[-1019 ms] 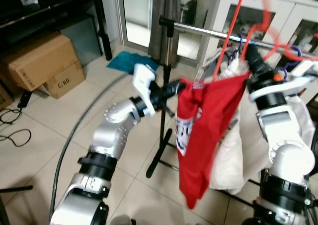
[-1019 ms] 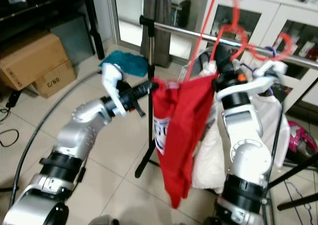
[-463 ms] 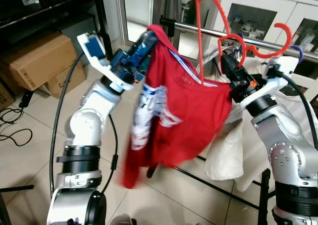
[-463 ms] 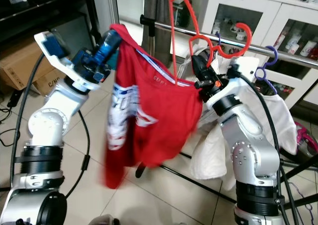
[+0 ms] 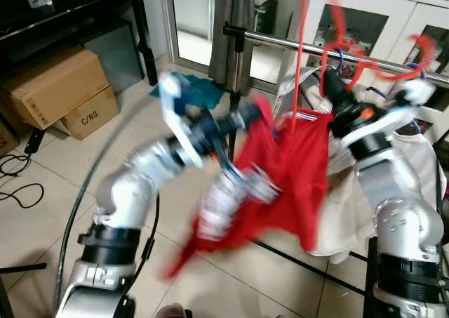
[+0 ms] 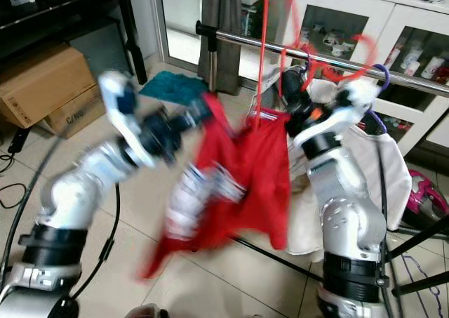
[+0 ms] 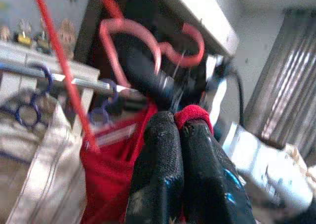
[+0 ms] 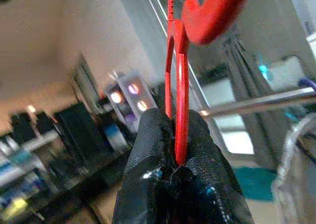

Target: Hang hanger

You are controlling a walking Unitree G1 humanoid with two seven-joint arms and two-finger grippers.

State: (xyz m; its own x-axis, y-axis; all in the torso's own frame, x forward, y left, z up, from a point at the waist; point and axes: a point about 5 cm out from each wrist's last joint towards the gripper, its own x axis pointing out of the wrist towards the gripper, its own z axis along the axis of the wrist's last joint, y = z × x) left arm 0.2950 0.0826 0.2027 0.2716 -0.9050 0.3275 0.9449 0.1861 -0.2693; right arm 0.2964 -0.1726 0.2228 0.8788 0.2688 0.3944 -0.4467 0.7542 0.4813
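A red shirt hangs with one end of a red plastic hanger in its collar, just in front of the silver clothes rail. My right gripper is shut on the hanger near its hook, close under the rail; the right wrist view shows the red hanger pinched between its fingers. My left gripper is shut on the shirt's shoulder edge, and red cloth shows at the fingertips. The left arm and the shirt are motion-blurred.
White garments and purple hangers hang on the rail's right part. A black stand pole holds the rail up. Cardboard boxes sit at the left, a teal cloth lies on the tiled floor, and white cabinets stand behind.
My left arm has moved up a little, and the shirt now billows. The right gripper with the hanger has stayed near the rail.
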